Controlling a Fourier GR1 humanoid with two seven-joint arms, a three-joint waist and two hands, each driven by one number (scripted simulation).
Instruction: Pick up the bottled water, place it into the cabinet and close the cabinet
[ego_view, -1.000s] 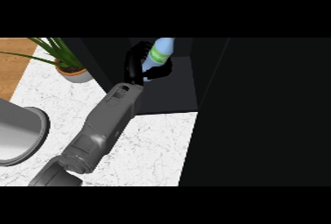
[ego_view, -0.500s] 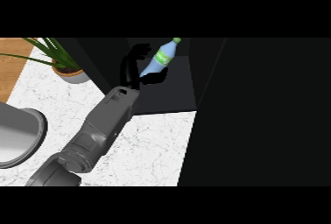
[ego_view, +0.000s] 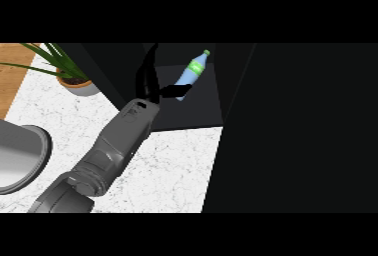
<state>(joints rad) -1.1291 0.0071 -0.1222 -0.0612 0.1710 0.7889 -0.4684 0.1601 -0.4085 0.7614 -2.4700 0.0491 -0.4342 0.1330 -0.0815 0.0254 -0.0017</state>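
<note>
The bottled water (ego_view: 192, 71), pale blue with a green label and cap, leans to the right inside the dark open cabinet (ego_view: 188, 117). Its cap points up and to the right. My left hand (ego_view: 150, 82) is inside the cabinet just left of the bottle, at the end of the grey forearm that comes up from the lower left. Its fingers (ego_view: 150, 60) stretch straight up beside the bottle, not round it. The thumb (ego_view: 176, 91) sticks out to the right against the bottle's lower end. The hand is open. My right hand does not show.
A potted plant (ego_view: 74, 82) stands on the white marble counter (ego_view: 170, 170) left of the cabinet. A round grey basin (ego_view: 18, 155) sits at the left edge. A large dark cabinet panel (ego_view: 303, 130) fills the right side.
The bottle still leans right, and it sits deeper in the cabinet. My left hand's fingers have straightened off it.
</note>
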